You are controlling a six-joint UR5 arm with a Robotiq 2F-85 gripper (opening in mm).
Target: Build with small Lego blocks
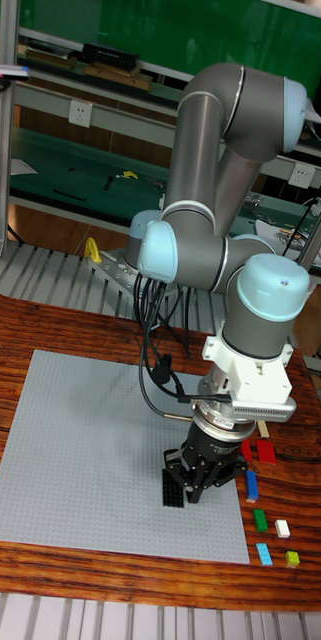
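The tall fixed view looks down the table at the arm, which bends over the near right corner of a grey baseplate lying flat on the wooden table. The gripper hangs low over that corner, and a black block lies on the plate just to its left, close against the near finger. The step in hand looks like seating or releasing this black block on the plate. To do it well, the block should sit square to the stud grid and be pressed straight down with no tilt, so that it clicks in fully; any lift away should be straight up, or the finger may drag the block off its studs. The plate itself is not visibly fixed, so a sideways pull could shift it. As to the jaws, the dark fingers merge with the black block and with their own shadow here, so I cannot tell how far apart they stand, nor whether they clasp the block or only rest beside it. Off the plate's right edge, on the wood, the loose stock waits in a rough column: two red blocks side by side nearest the gripper, a blue block below them, then a green block with a white block beside it, and lowest a light blue block and a yellow-green block.
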